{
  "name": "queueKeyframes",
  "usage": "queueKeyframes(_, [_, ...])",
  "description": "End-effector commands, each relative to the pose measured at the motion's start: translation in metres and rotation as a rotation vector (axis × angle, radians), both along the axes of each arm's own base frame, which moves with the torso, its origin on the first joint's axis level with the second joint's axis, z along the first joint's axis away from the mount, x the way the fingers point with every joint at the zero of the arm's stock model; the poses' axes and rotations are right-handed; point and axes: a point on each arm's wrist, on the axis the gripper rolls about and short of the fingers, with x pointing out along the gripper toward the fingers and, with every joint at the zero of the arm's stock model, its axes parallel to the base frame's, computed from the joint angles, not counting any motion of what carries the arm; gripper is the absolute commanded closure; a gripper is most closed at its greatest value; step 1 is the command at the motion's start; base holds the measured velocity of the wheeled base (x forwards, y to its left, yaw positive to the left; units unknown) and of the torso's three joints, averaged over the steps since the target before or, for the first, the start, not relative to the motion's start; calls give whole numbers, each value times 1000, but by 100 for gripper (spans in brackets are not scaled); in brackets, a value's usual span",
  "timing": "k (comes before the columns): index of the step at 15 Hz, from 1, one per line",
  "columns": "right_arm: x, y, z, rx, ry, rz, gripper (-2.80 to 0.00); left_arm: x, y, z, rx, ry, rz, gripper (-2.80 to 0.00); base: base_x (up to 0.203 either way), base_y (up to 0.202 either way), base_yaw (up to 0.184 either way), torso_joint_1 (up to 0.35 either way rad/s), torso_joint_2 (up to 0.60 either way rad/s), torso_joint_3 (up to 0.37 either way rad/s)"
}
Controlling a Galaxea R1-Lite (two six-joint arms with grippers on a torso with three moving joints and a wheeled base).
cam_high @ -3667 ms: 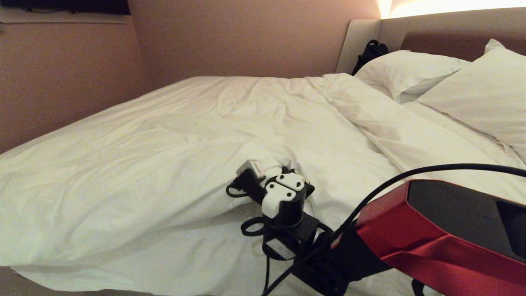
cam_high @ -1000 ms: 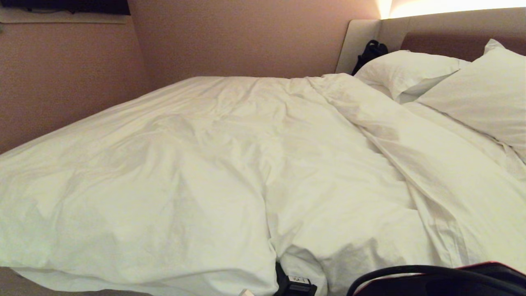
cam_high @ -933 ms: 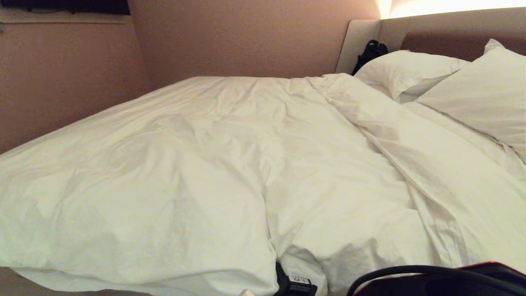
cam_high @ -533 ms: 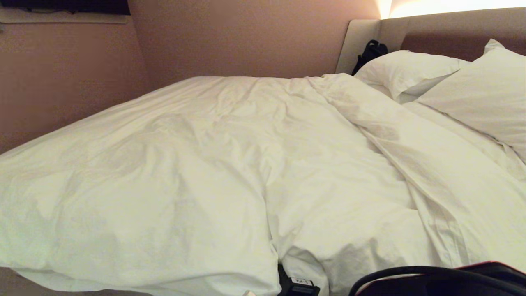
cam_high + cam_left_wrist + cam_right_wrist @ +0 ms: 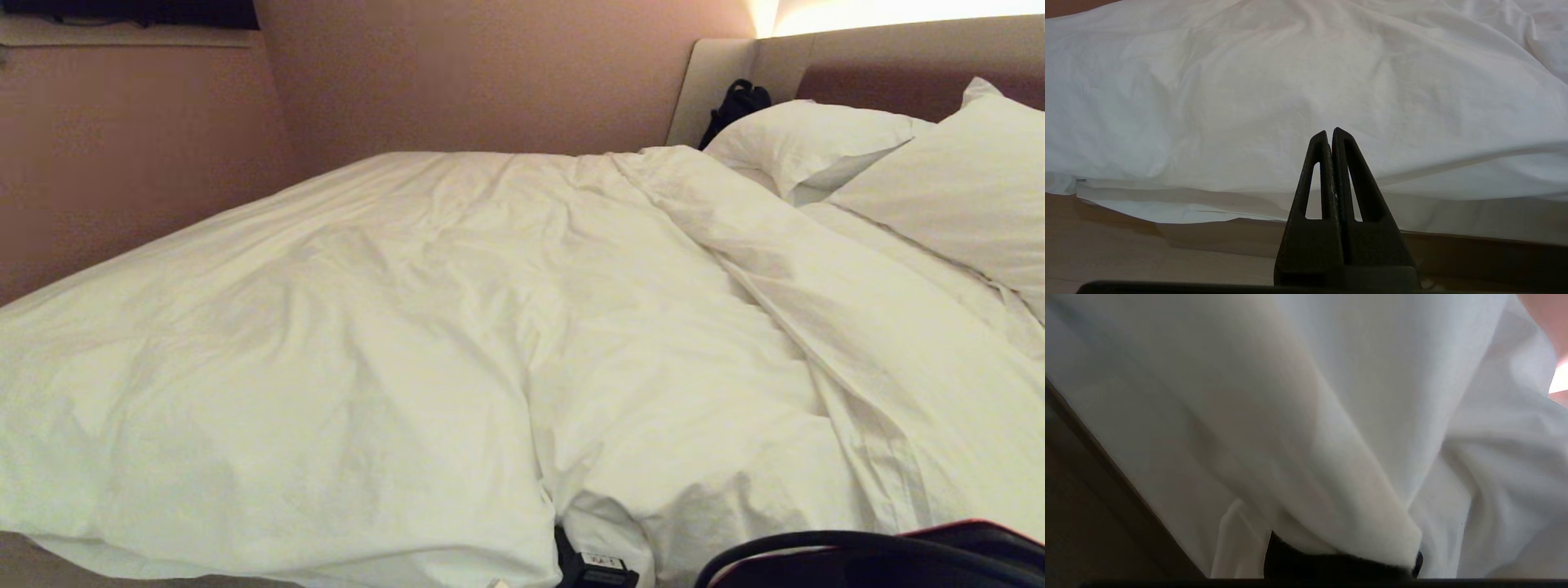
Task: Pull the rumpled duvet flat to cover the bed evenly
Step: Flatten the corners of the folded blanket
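Note:
The white duvet (image 5: 424,327) lies spread over most of the bed (image 5: 824,61), creased, with a thick fold running toward the pillows. Its near edge hangs over the bedside (image 5: 1306,81). Creases converge at the bottom middle, where my right gripper's black wrist (image 5: 594,565) pokes out from under the cloth. In the right wrist view a fold of duvet (image 5: 1331,465) drapes over the gripper's dark body (image 5: 1327,563) and hides its fingers; it looks shut on the duvet. My left gripper (image 5: 1331,132) hangs shut and empty in front of the bedside, apart from the cloth.
Two white pillows (image 5: 808,139) (image 5: 963,188) lean on the headboard at the right. A black bag (image 5: 735,102) sits in the far corner. A wall (image 5: 122,163) runs close along the bed's left side. The bed's brown plinth (image 5: 1494,257) and floor (image 5: 1126,253) lie below the hanging edge.
Since the oldest frame my right arm drew back to the near edge with the duvet, which now covers the near side. Over the last second the near-left edge stayed where it was.

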Motion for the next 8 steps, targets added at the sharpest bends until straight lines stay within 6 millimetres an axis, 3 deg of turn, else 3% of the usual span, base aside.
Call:
queueKeyframes(1, [-53, 19, 0, 8, -6, 161, -280, 0, 0, 0, 0, -1, 0, 0, 0, 0, 0, 0, 0, 0])
queueKeyframes(4, [-30, 24, 8, 55, -26, 91, -280, 0, 0, 0, 0, -1, 0, 0, 0, 0, 0, 0, 0, 0])
queueKeyframes(8, [8, 25, 34, 123, -68, 5, -280, 0, 0, 0, 0, -1, 0, 0, 0, 0, 0, 0, 0, 0])
